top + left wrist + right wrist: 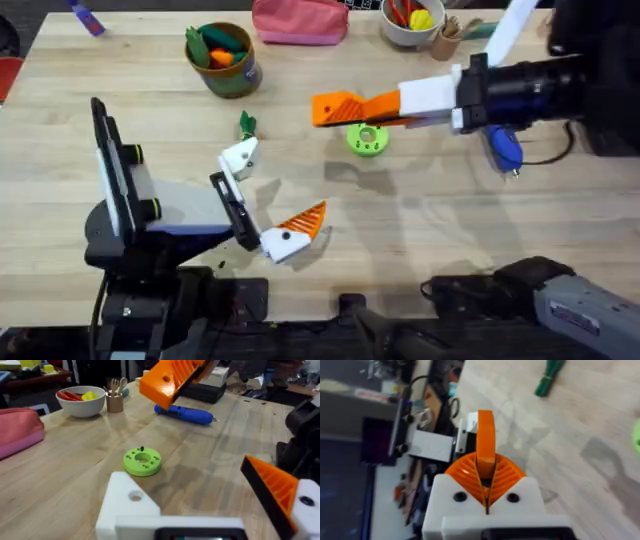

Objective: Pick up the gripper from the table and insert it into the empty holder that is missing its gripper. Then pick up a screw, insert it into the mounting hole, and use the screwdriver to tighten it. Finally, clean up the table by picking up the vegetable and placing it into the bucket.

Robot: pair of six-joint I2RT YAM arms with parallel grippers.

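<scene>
A wooden surface [450, 230] carries everything. The left arm's pincer [277, 190] lies low near the front edge, spread apart. One side is the bare white holder [240, 157] with its open mounting hole; the other side carries an orange finger [305, 220]. The right arm reaches in from the right. Its pincer [375, 106] is clenched on the orange gripper [330, 108], which it holds in the air above the surface, near the disc.

A pink pouch [300, 20] sits at the far edge. The green bucket [222, 58], with toy food inside, stands far left of centre. The blue screwdriver [503, 147] lies under the right arm. A green disc [367, 139] lies mid-surface. The vegetable [247, 125] lies just beyond the holder.
</scene>
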